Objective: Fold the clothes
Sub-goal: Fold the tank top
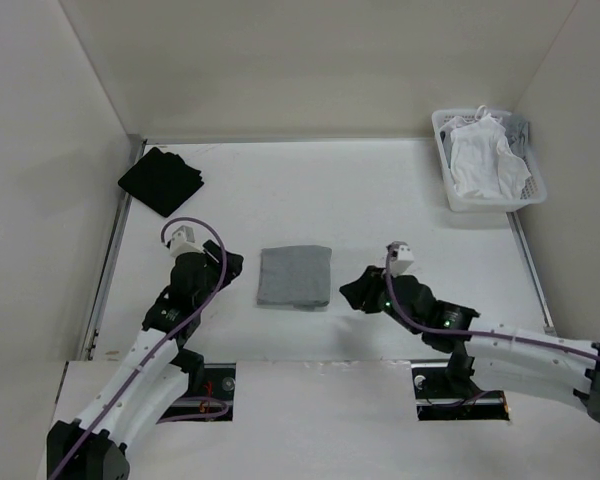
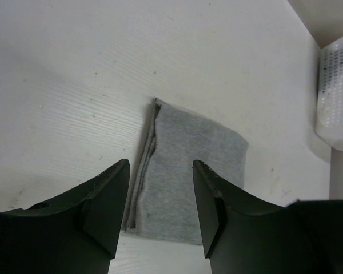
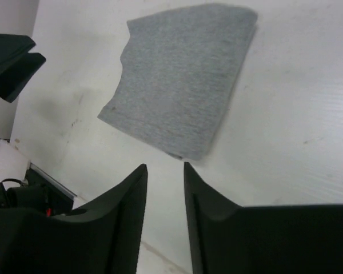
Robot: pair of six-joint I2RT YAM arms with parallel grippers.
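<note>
- L fingers (image 2: 106, 200): apart, nothing between them; low over worktop (image 1: 380, 200), pointed at the shirt's stacked edge.
- R fingers (image 3: 126, 205): narrower gap, also empty; just short of the shirt's near corner, no contact seen.
- Grey shirt (image 1: 295, 276): task item. Lies flat mid-worktop, between both arms, as a compact rectangle several layers thick. Raw layered edges face the L arm; smooth fold faces the R arm.
- Status (est.): fold looks close to done; the step in hand reads as let-go and back-off, or one last tidy.
- Doing it well (advice):
  - back both arms off straight and slightly up, so no fingertip drags a layer open
  - if another fold is wanted, pinch all layers at 2 corners of one edge, lift low, carry across, match edge to edge
  - press flat afterwards, w/o pushing the stack sideways
- White laundry basket (image 1: 495, 203): far R corner, well apart from the shirt. Holds crumpled white garments (image 1: 477, 160), plus sth greyish at the back; can't tell what.
- Black folded cloth (image 1: 162, 180): far L corner, not in any container.
</note>
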